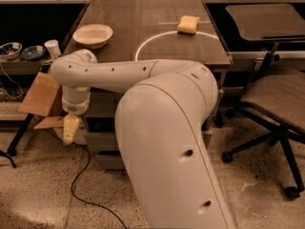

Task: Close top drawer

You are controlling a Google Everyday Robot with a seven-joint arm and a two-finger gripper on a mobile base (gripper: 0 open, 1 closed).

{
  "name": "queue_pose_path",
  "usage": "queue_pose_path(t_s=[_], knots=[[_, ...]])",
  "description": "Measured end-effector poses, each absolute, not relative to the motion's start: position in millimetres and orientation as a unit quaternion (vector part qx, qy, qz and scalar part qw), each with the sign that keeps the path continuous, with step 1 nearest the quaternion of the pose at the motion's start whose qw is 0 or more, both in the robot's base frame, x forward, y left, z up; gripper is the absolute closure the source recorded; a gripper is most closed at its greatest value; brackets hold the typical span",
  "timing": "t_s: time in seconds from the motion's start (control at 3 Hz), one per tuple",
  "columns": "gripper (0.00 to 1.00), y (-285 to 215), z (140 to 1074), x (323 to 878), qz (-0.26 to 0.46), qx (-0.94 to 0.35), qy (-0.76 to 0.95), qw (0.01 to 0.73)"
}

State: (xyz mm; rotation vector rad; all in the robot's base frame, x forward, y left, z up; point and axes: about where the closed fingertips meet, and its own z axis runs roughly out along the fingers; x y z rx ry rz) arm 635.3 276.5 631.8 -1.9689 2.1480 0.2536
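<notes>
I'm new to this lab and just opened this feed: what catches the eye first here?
The bulky white robot arm fills the middle foreground, reaching left, with its gripper hanging low below the table's left front corner. Behind it, on the dark table, sit a white bowl at the left and a yellow sponge farther back right; an office chair stands to the right.

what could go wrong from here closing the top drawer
The gripper hangs left of the top drawer, close to the cardboard box; swinging in could clip the box or miss the drawer front. The arm hides most of the drawer from the camera, so alignment is hard to judge. The floor cable below might snag.
</notes>
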Motion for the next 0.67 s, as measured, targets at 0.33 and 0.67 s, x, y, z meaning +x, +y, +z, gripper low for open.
queue_pose_path(t_s=[0.33, 0.67], knots=[[0.0, 274.3, 641.0, 642.7, 0.057, -0.66, 0.739, 0.125], [0.0, 274.3, 641.0, 642.7, 0.057, -0.66, 0.739, 0.125]])
